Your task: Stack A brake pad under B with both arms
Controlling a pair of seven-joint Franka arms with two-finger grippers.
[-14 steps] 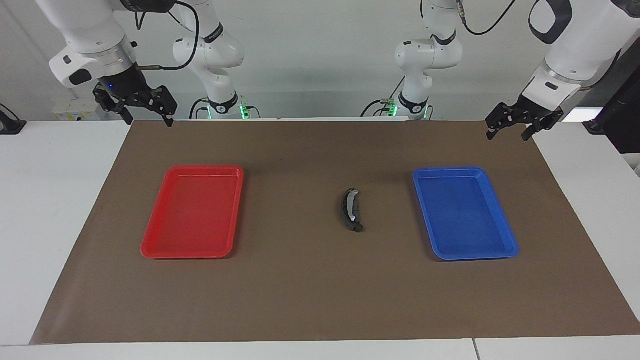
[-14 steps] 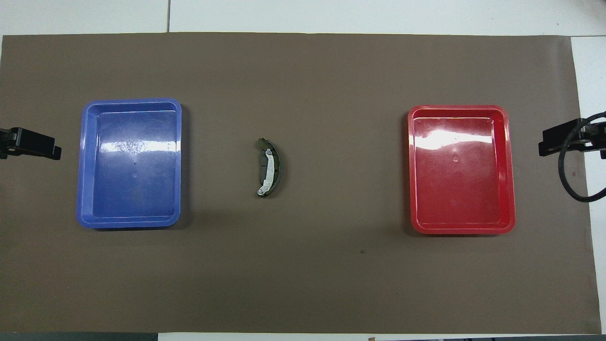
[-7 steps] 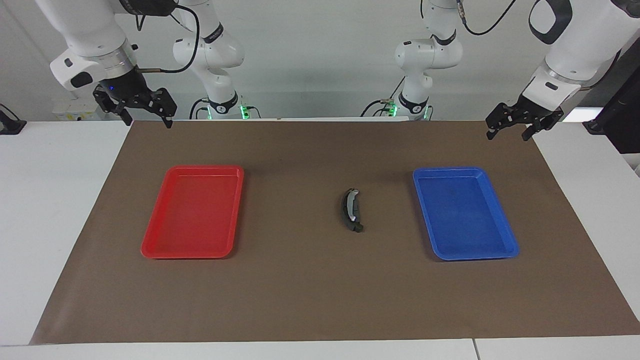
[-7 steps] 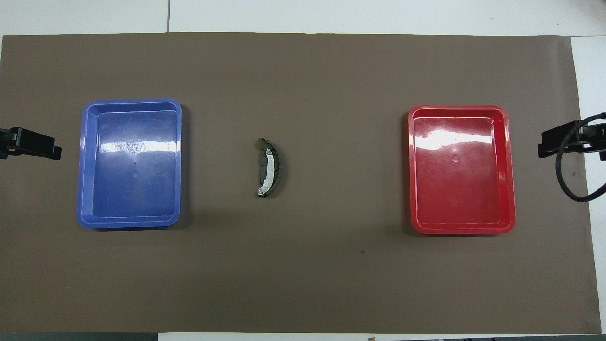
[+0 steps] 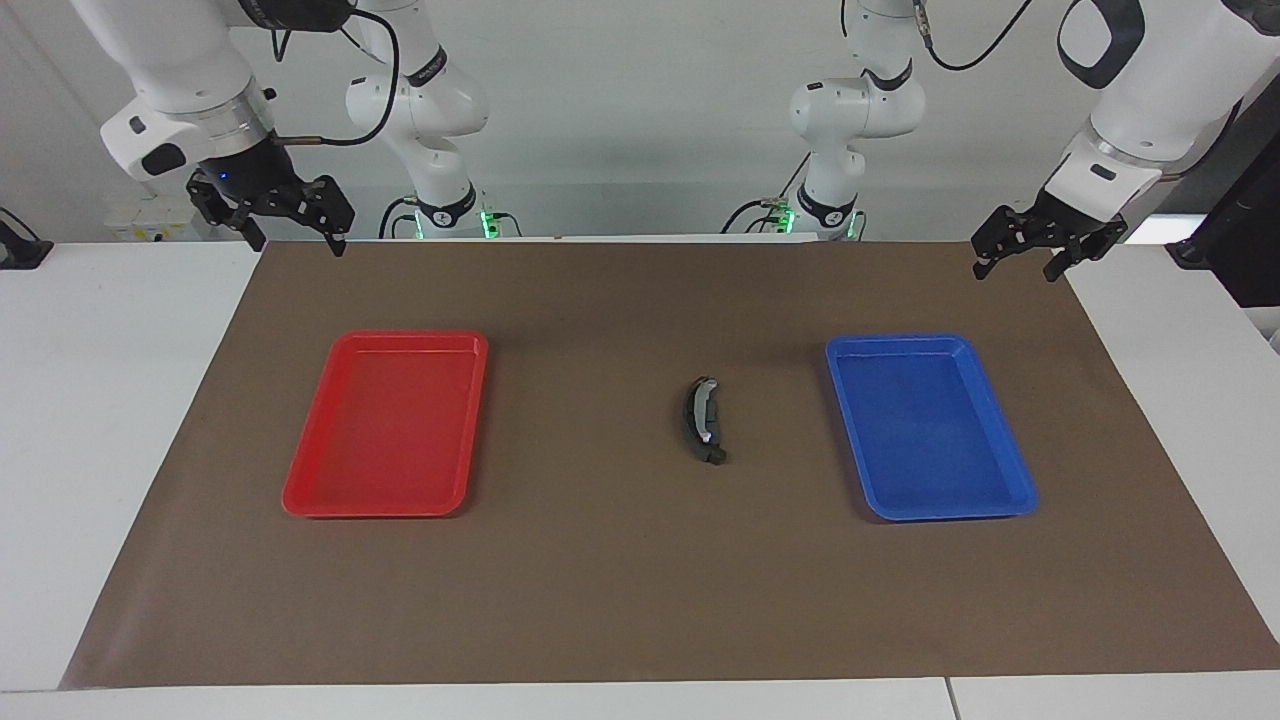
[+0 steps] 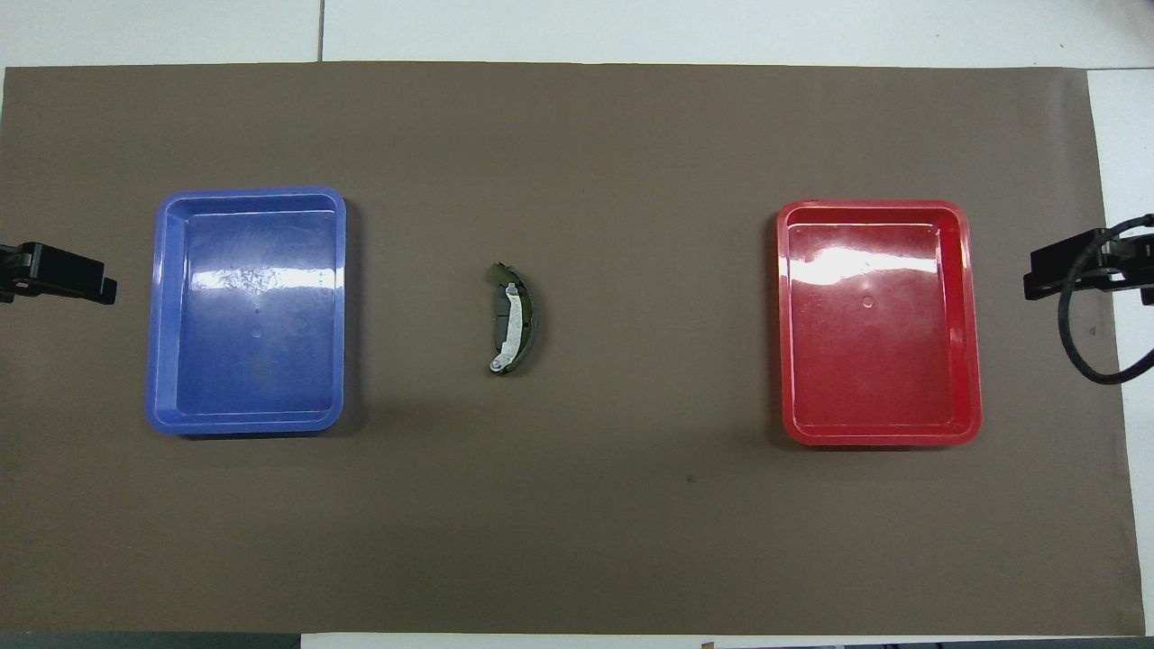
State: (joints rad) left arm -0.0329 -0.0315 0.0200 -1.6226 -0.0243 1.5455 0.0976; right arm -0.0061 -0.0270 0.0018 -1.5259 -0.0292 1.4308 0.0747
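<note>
B, the black crescent brake shoe (image 5: 699,420) with a silver band (image 6: 511,320), lies on the brown mat (image 5: 600,580) at mid-table, between the two trays. The small dark grey brake pad (image 6: 499,317) lies under it, and only a strip shows at the inner side of the curve. My left gripper (image 5: 1015,268) hangs open and empty over the mat's edge at the left arm's end; it also shows in the overhead view (image 6: 63,281). My right gripper (image 5: 298,240) hangs open and empty over the mat's edge at the right arm's end, also in the overhead view (image 6: 1059,275).
An empty blue tray (image 5: 1000,505) (image 6: 248,424) lies toward the left arm's end. An empty red tray (image 5: 300,500) (image 6: 879,437) lies toward the right arm's end. A black cable (image 6: 1086,361) loops beside the right gripper.
My right gripper has not moved. The left gripper, the stacked pieces and the trays have not moved.
</note>
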